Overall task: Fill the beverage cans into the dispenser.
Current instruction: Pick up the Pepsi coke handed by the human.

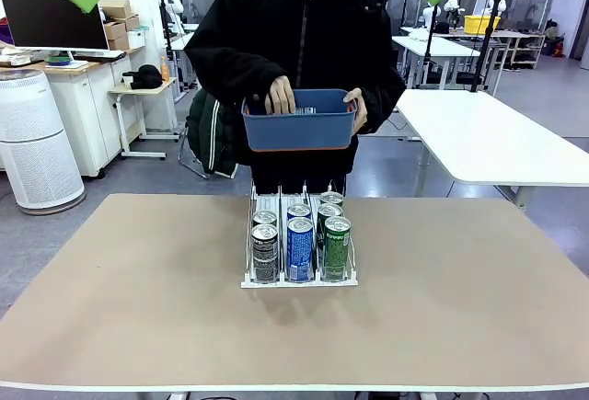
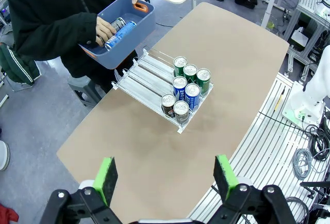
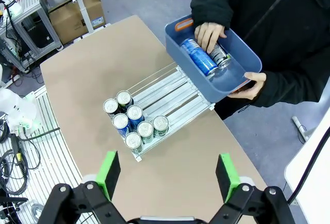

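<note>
7 slim metal drink cans stand in the low white wire-lane dispenser; more lie in the person's blue plastic bin at its 12 o'clock. Left gripper and right gripper hover empty, fingers spread. The cans look smooth, stiff, dentable — grip mid-body.

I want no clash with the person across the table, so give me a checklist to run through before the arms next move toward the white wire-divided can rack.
1. Left pincer open: ok.
2. Right pincer open: ok.
3. Both pincers high above the tan table, clear of the low white wire-divided dispenser: ok.
4. Seven slim metal beverage cans upright at the dispenser's robot-side end, bare lane behind them: ok.
5. Person's hand out of the way: not ok; it is inside the blue rectangular plastic bin, held beyond the dispenser's far end.
6. Loose can on the table to pick: not ok; spare cans lie in the bin.
</note>
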